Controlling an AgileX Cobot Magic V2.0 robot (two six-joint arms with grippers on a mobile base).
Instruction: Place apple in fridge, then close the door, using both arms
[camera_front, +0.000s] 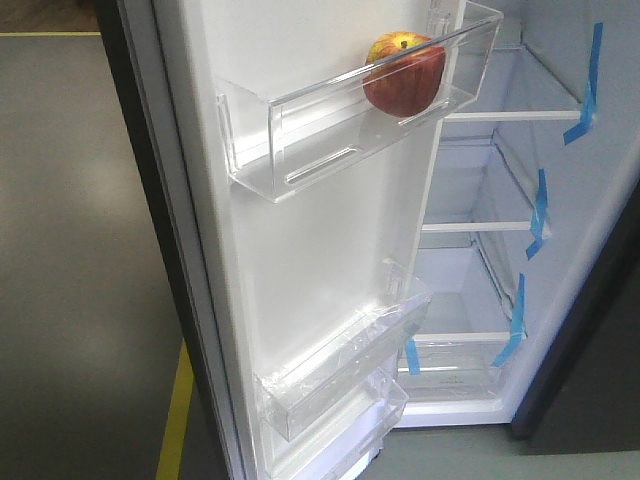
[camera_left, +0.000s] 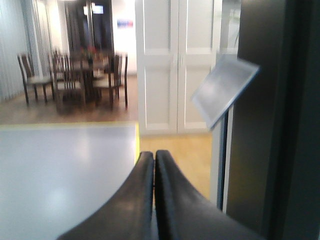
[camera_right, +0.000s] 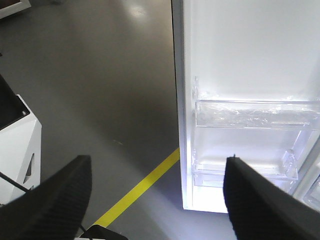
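**Apple sits in the top door bin, fridge open**

The apple (camera_front: 403, 75) rests in the top bin (camera_front: 290, 150) on the white inner face of the door (camera_front: 330, 250), at the end of the bin nearest the fridge (camera_front: 600, 190). It sits upright with its yellow stem dimple facing up, and its red side shows through the clear plastic front. Nothing else is in that bin.

The door stands wide open. Further down its inner face hang the lower bins (camera_front: 340, 370), clear and stacked close together. Inside the fridge, the glass shelves (camera_front: 510, 115) run back one above the other, and strips of blue tape (camera_front: 540, 210) mark their front corners against the right wall. A grey floor (camera_front: 70, 250) spreads out left of the door, with a yellow line (camera_front: 175, 420) painted along it near the door's foot.

The left tool (camera_left: 154, 159) is clenched, its two black fingers (camera_left: 130, 200) pressed flat together with nothing between them. Its view is blurred. Beyond it lie a table and chairs (camera_left: 75, 75), white cupboard doors (camera_left: 175, 65), a tilted grey panel (camera_left: 225, 87) on a thin post, and a dark upright surface at the right edge.

The right tool (camera_right: 157, 165) is released, its fingers (camera_right: 55, 200) spread wide and empty. It hangs above the floor beside the door's lower edge, apart from the door. A white box (camera_right: 20, 135) stands on the floor at the left of that view.

Neither tool touches the apple or the door.
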